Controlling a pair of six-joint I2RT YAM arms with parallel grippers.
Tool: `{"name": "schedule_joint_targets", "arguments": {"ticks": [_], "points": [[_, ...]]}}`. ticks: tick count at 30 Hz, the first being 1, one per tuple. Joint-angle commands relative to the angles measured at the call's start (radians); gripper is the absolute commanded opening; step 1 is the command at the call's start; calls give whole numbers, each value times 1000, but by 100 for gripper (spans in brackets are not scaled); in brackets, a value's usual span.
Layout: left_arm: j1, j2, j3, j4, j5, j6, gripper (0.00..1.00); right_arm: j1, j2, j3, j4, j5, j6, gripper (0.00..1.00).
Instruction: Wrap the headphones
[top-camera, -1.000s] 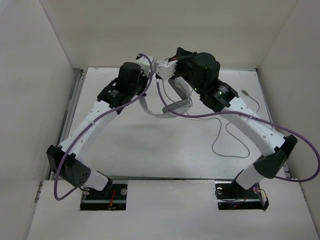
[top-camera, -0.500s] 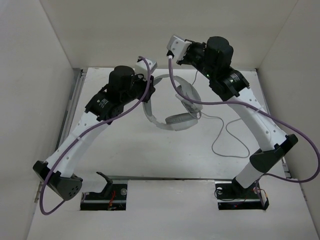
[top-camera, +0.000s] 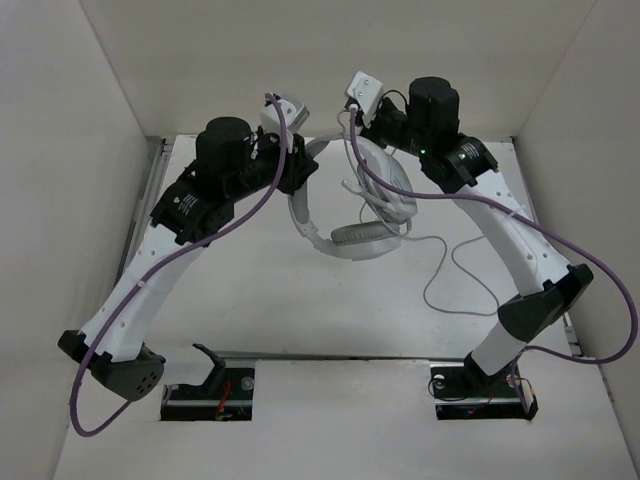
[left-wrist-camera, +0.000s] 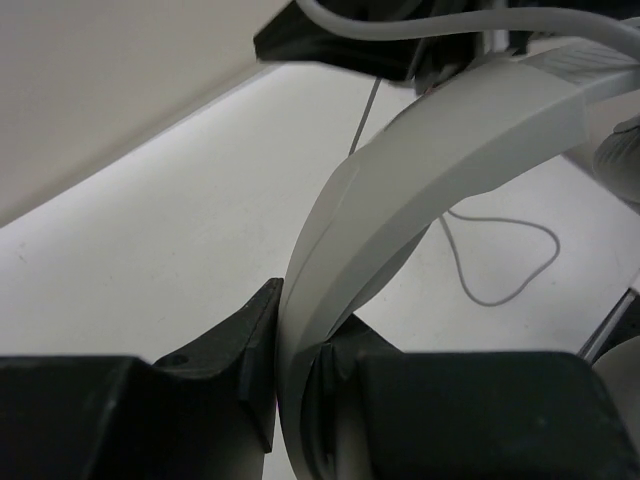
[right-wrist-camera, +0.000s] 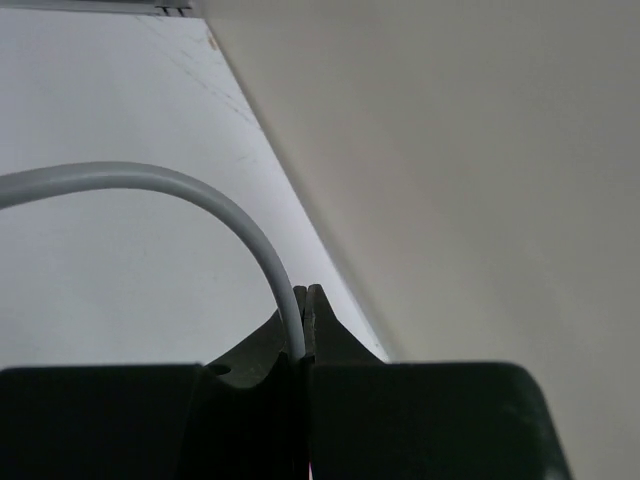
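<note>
Light grey over-ear headphones (top-camera: 360, 238) held aloft.
Left gripper (left-wrist-camera: 298, 395) pinches the stiff-looking headband (left-wrist-camera: 430, 150); right gripper (right-wrist-camera: 303, 335) pinches the limp-looking thin grey cable (right-wrist-camera: 150, 180).

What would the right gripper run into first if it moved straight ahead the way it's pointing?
Probably the beige wall, near its seam with the table. The right gripper, fingers shut on the headphones' cable, has nothing else ahead; the cable curves off to the side. Depth is unclear.
</note>
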Motion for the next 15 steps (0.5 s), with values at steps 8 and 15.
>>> {"name": "schedule_joint_targets", "arguments": {"ticks": [8,15], "points": [[39,-23,131,72,62,-81,0,-70,17,4,35,-250,301,0],[65,-6,136,98,51,-111,0,-71,16,3,60,-423,473,1]]}}
